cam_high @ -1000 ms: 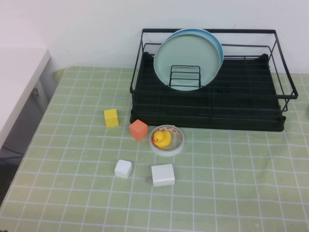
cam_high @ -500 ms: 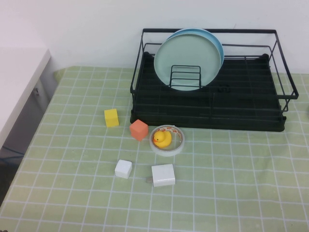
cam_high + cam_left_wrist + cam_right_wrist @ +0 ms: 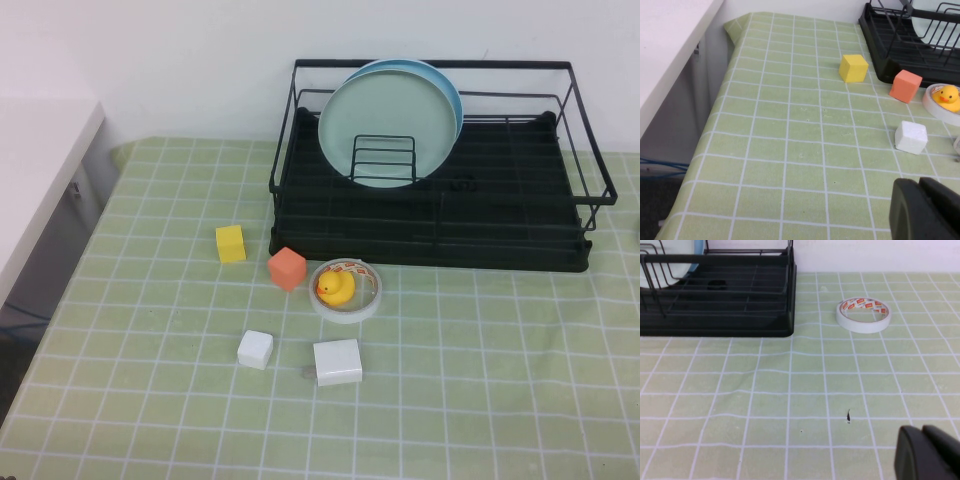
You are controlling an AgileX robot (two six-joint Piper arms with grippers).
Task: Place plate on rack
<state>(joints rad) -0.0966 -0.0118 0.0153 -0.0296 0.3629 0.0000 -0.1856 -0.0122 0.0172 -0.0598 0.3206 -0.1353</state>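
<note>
The pale mint-green plate (image 3: 385, 120) stands upright in the black wire rack (image 3: 440, 235), leaning against a sky-blue plate (image 3: 450, 90) behind it, with the small wire divider (image 3: 383, 160) in front. A sliver of the plate shows in the left wrist view (image 3: 935, 25). My left gripper (image 3: 920, 192) is shut and empty, well above the tablecloth at the near left, far from the rack. My right gripper (image 3: 922, 440) is shut and empty over the cloth at the near right. Neither gripper shows in the high view.
In front of the rack lie a yellow cube (image 3: 230, 243), an orange cube (image 3: 286, 268), a tape roll holding a yellow duck (image 3: 336, 288), a small white cube (image 3: 255, 349) and a white charger (image 3: 337, 362). Another tape roll (image 3: 862, 315) lies at right. A white counter (image 3: 40, 160) borders the left.
</note>
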